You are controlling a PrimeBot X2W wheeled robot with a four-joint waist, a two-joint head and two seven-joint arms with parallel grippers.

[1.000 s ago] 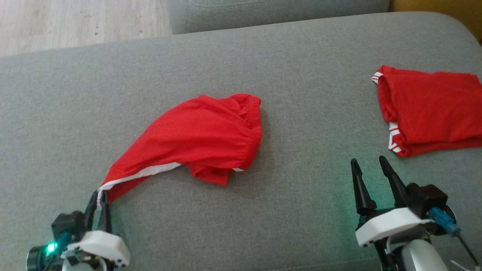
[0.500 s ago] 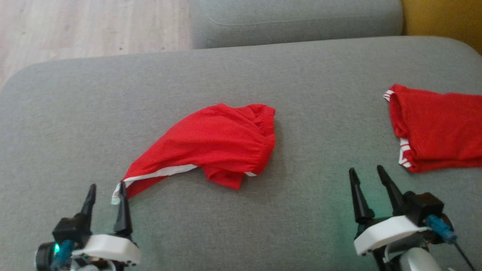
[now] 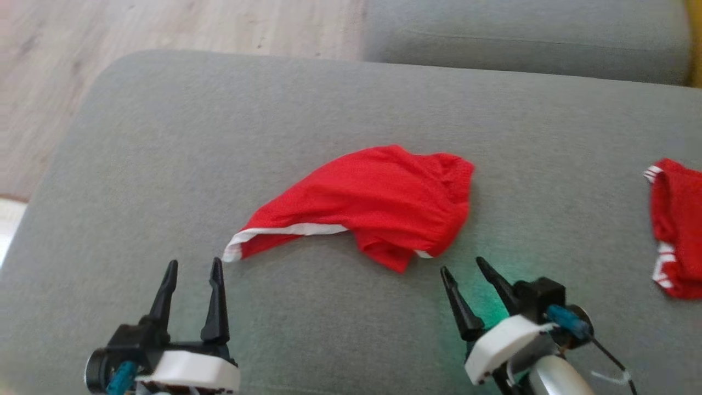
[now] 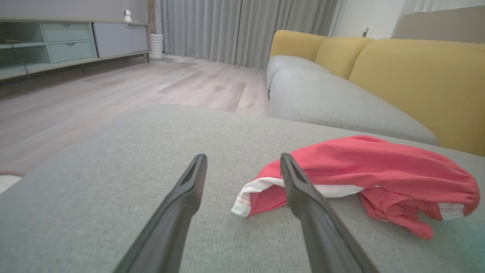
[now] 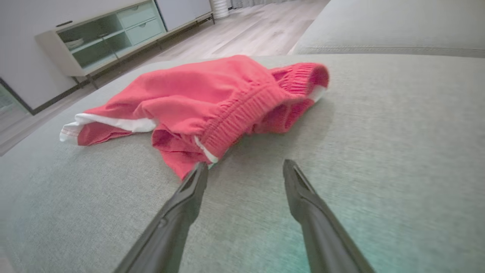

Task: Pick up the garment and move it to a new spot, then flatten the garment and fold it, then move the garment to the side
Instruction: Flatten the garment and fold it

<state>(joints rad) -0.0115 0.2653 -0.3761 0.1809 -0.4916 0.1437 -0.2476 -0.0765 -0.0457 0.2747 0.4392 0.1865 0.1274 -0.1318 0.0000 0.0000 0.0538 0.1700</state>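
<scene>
The garment (image 3: 378,203) is a pair of red shorts with white trim, lying bunched on the grey sofa cushion (image 3: 329,109). Its white-edged corner points to the lower left, its elastic waistband to the upper right. My left gripper (image 3: 193,264) stands open just below and left of that corner, holding nothing. In the left wrist view the garment (image 4: 363,170) lies beyond the right finger of my left gripper (image 4: 242,161), apart from it. My right gripper (image 3: 462,265) is open below the garment's lower right edge. In the right wrist view the garment (image 5: 212,98) lies just past my right gripper (image 5: 244,165).
A second red piece of clothing (image 3: 674,230) with white stripes lies at the right edge of the cushion. The cushion's left edge drops to a wooden floor (image 3: 137,27). Another grey seat (image 3: 521,38) lies behind, and yellow backrests (image 4: 416,76) beyond it.
My left gripper opened and let go of the garment's white corner, which now rests on the cushion. The camera turned left, shifting the whole picture right.
</scene>
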